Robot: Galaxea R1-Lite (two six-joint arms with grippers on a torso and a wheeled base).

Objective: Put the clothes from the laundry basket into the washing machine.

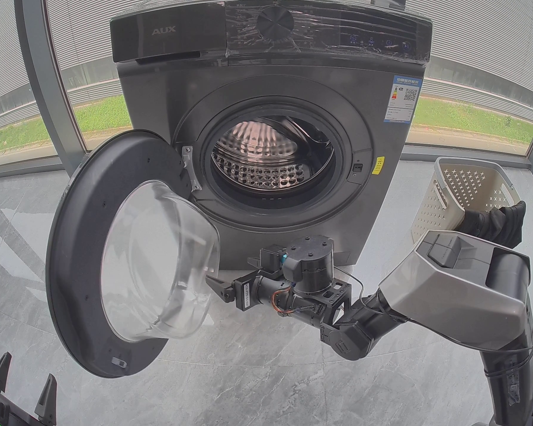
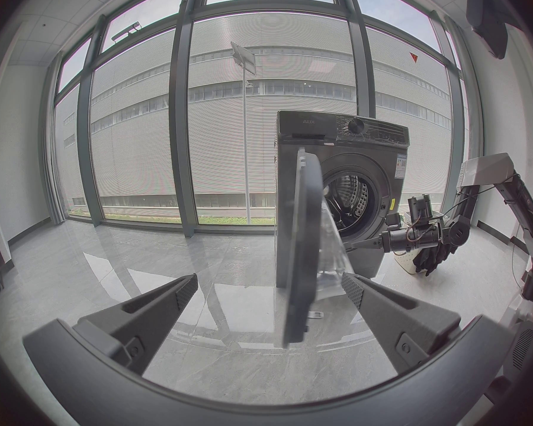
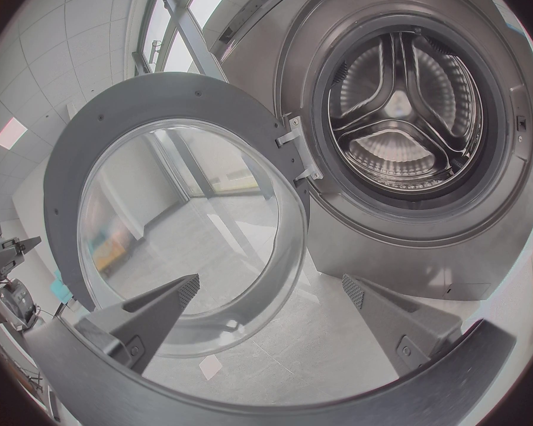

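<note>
The grey washing machine (image 1: 266,78) stands ahead with its round door (image 1: 89,255) swung wide to the left. Its steel drum (image 1: 266,155) shows bare metal inside (image 3: 405,113). A cream laundry basket (image 1: 438,208) sits on the floor to the machine's right, and dark clothes (image 1: 497,223) hang over its near rim. My right gripper (image 1: 222,285) is low in front of the machine, below the drum opening and close to the door's glass bulge, open and holding nothing (image 3: 269,294). My left gripper (image 1: 26,371) is low at the near left, open and holding nothing (image 2: 269,294).
The open door (image 2: 302,244) juts out over the marble floor (image 1: 266,380) between my two arms. Tall windows (image 1: 485,60) run behind the machine. Open floor lies in front of and to the left of the door.
</note>
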